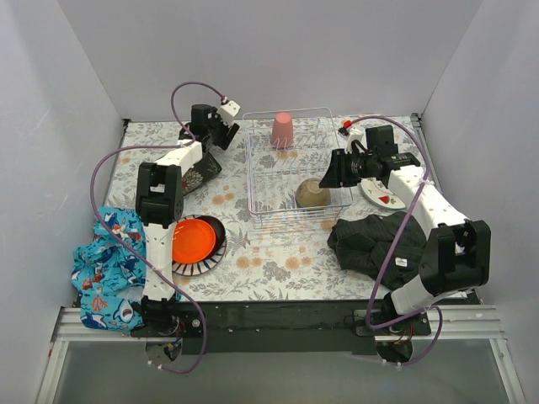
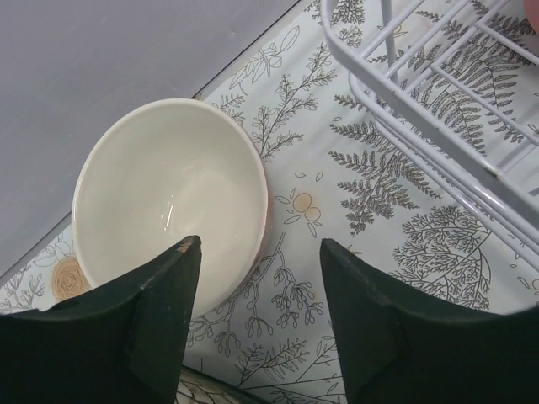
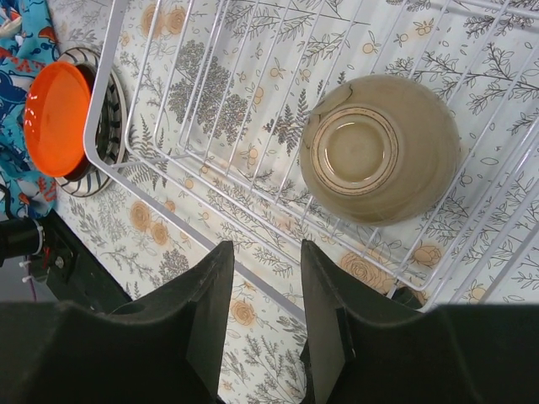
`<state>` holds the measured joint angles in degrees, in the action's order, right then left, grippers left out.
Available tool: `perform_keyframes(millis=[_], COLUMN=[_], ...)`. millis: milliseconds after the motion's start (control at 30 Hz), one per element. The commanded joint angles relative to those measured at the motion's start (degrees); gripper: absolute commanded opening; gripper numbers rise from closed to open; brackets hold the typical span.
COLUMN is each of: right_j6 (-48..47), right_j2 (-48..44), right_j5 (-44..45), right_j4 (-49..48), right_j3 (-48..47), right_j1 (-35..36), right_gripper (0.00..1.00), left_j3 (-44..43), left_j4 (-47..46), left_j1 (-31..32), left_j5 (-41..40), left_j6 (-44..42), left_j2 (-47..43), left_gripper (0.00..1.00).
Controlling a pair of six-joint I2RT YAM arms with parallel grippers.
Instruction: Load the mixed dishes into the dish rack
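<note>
Red bowl (image 2: 160,185) on counter (image 2: 337,210) beside dish rack (image 2: 421,124); left jaws open astride its rim. Tan-bottomed bowl (image 3: 379,147) upturned in rack; right jaws apart, empty.

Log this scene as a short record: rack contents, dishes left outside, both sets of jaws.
rack: white wire, on the patterned table
in rack: pink cup at far end, tan bowl upside down
outside rack: orange plate on a plate stack, white-lined bowl
left jaws: open, over that bowl's rim
right jaws: open, empty, beside the rack near the tan bowl
</note>
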<state>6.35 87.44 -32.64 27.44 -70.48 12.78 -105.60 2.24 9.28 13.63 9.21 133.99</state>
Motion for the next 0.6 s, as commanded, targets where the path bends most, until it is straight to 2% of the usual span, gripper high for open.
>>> perform_keyframes(millis=[0, 33, 67, 433, 567], right_j6=[-1.16, -1.16, -0.99, -1.16, -1.25], right_j2=[0.36, 0.36, 0.54, 1.07, 0.36], right_j5=[0.74, 0.91, 0.91, 1.35, 1.62], right_j4=[-0.63, -0.98, -0.99, -1.34, -1.34], right_j3=[-1.68, -1.59, -1.59, -2.56, -1.86], right_j1=[-0.29, -0.29, -0.38, -0.38, -0.38], right_gripper=[0.46, 0.46, 0.46, 0.46, 0.46], left_j3=[-5.13, -5.49, -5.67, -10.32, -11.47], left_j4=[3.73, 4.26, 4.96, 7.6, 8.57], left_j1=[0.21, 0.13, 0.21, 0.13, 0.13], left_j5=[0.79, 0.53, 0.35, -2.47, -1.94], left_j6=[-4.55, -5.08, -5.43, -8.69, -8.25], left_j2=[1.18, 1.44, 1.71, 5.22, 5.32], left_gripper=[0.54, 0.47, 0.46, 0.39, 0.2])
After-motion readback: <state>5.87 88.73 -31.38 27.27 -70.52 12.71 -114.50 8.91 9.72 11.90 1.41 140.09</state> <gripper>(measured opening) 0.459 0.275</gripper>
